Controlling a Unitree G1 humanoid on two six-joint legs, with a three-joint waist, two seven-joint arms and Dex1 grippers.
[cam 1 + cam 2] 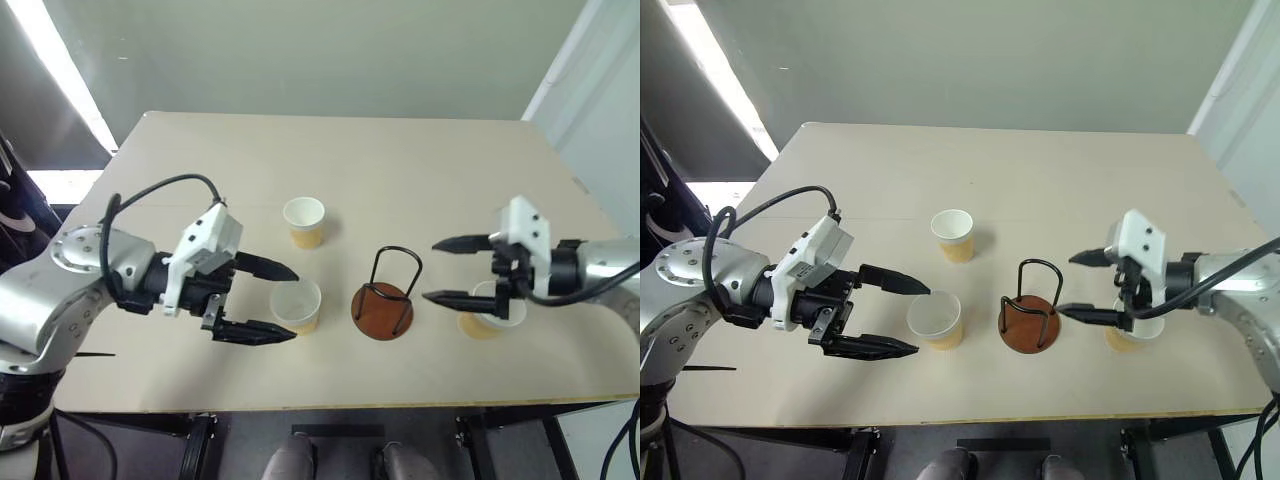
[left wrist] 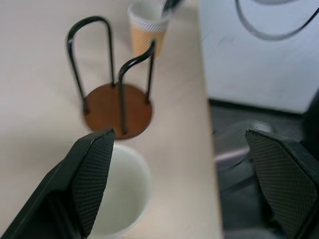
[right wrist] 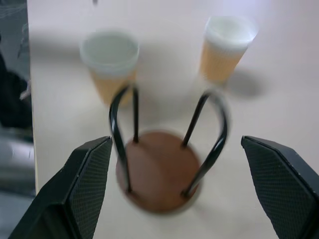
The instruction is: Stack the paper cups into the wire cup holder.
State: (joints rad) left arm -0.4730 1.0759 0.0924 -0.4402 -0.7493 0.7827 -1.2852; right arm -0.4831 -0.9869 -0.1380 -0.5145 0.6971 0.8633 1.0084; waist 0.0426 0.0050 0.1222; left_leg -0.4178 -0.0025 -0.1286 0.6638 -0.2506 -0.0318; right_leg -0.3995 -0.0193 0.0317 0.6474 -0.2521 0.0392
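Three paper cups stand upright on the table: one at the back, one left of centre, and one at the right. The wire cup holder, a brown disc with black loops, stands between the last two with nothing in it. My left gripper is open, its fingertips spread on either side of the centre-left cup and apart from it. My right gripper is open and points toward the holder. The right cup sits just behind its lower finger, partly hidden by it.
The beige table has free room across its back half. Its front edge runs close below the cups and holder. A white wall panel stands past the right rear corner.
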